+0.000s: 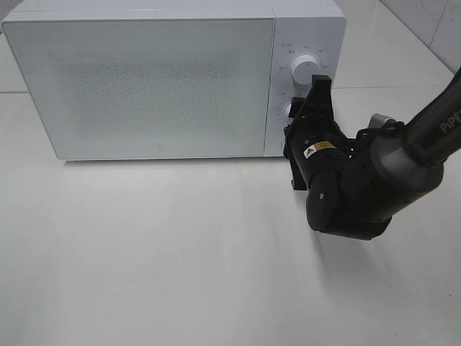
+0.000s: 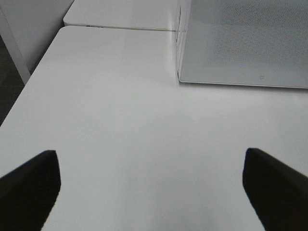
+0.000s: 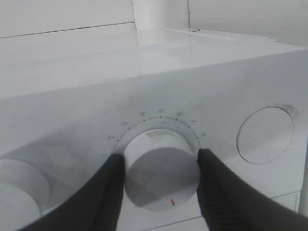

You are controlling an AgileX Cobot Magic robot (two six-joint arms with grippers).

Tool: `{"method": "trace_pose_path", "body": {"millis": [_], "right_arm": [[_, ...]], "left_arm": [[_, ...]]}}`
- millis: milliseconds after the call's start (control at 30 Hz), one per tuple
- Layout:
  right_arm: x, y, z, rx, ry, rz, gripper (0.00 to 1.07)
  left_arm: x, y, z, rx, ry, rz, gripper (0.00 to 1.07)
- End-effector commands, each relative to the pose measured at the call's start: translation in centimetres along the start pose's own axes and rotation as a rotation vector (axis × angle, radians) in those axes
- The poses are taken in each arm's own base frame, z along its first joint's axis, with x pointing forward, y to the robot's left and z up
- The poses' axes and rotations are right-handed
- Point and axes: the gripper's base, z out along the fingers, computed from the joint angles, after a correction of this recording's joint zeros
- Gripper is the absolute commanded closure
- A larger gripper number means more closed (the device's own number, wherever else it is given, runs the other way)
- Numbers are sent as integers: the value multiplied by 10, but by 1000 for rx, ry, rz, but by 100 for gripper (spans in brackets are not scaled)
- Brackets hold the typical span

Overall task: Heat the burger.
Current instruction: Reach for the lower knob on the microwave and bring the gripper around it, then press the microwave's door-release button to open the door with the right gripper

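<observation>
Burger not visible to me in any view; cannot tell where it sits. Right gripper (image 3: 161, 156) clamped on lower dial (image 3: 159, 180) of microwave (image 1: 144, 79), frame centre. Left gripper (image 2: 151, 192) spread wide over white table (image 2: 120, 120), frame bottom.

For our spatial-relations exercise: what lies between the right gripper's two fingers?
The lower knob of the microwave, clasped on both sides; the right wrist view shows it.

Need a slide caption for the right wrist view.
Fingers of the right gripper clamp the numbered knob on the microwave, its red marker opposite the scale.
</observation>
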Motion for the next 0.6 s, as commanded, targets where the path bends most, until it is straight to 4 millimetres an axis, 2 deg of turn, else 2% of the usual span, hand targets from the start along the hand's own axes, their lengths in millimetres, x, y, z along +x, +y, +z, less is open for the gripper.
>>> {"method": "trace_pose_path", "body": {"millis": [33,67,133,167,233,300,433,600], "right_arm": [[2,15,2,-107,-4,-32,60],[2,15,2,-107,-4,-32,60],[3,15,2,-107,-3,-37,51],[3,15,2,-107,-3,-37,51],[3,14,2,-96,-1,-50,42],[3,13,2,-73,9,-52,38],[2,11,-4,-29,28,-68,35],[-5,8,-23,47,90,-173,35]], "left_arm": [[2,0,-2,-1,-22,-1,9],[2,0,-2,-1,-22,-1,9],[2,0,-2,-1,-22,-1,9],[2,0,-2,-1,-22,-1,9],[2,0,-2,-1,-22,-1,9],[2,0,-2,-1,-22,-1,9],[2,0,-2,-1,-22,-1,9],[2,0,-2,-1,-22,-1,9]]}}
